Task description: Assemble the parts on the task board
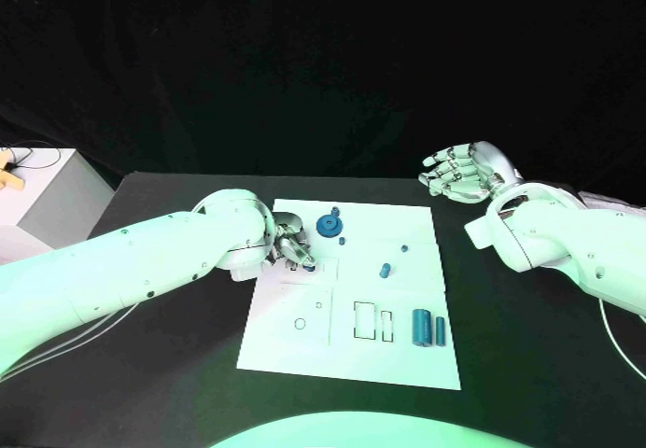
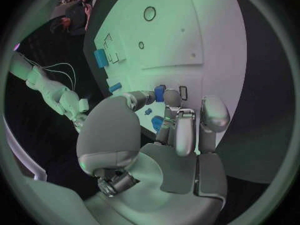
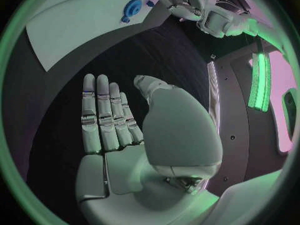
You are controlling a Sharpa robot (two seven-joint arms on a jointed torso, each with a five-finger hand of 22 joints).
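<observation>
1. The task board (image 1: 353,308) lay as a white plate in the middle of the black tabletop (image 1: 161,373), running from the centre of the head view down toward its lower middle.
2. The left hand (image 1: 291,245) was down on the board's upper left corner. In the left wrist view its fingers (image 2: 185,130) were drawn close together over a small blue part (image 2: 160,93) beside a rectangular outline. It looked to me like a pinch on that part, but the fingers hid the contact, so I could not tell for certain.
3. The right hand (image 1: 460,172) hung off the board at the upper right of the head view, above bare tabletop. In the right wrist view the right hand (image 3: 115,125) was flat, fingers straight and side by side, nothing in it.
4. A round blue gear-like part (image 1: 330,224) sat near the top of the board, with a few small blue pieces scattered around the upper middle.
5. Two blue cylinders (image 1: 428,328) lay side by side near the board's lower right edge, apparently loose.
6. Several outlined slots in the lower middle of the board (image 1: 366,320) looked empty.
7. My judgement: the work was at an early stage. One part was being handled at the upper left, and most pieces remained to be seated.
</observation>
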